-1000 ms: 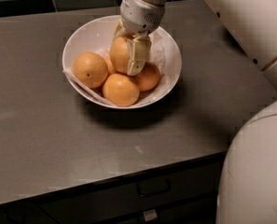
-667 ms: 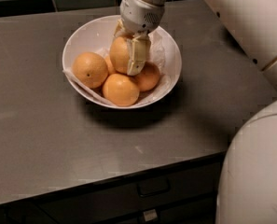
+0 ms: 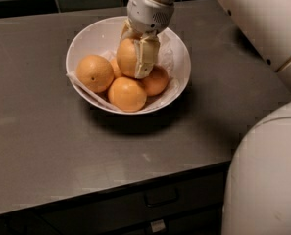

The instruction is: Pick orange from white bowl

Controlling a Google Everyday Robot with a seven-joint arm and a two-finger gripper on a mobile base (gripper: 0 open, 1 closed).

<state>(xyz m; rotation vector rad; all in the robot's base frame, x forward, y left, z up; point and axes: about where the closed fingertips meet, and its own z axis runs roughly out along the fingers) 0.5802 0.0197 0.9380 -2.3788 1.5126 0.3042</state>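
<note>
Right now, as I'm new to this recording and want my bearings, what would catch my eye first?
The gripper, reaching down from the top, is closed around the pale orange in the middle of the white bowl. Other deeper-coloured oranges lie beside it in the bowl, which sits at the back of a dark grey counter.

I have the end effector [image 3: 135,60] down inside the white bowl [image 3: 93,38], toward its far side, with its 2 fingers closed on the orange [image 3: 127,58]. 1 pale finger [image 3: 146,58] lies across the fruit's right face. The wrist [image 3: 147,9] rises above the bowl's far rim, and the arm [image 3: 262,18] runs to the bowl's right.
</note>
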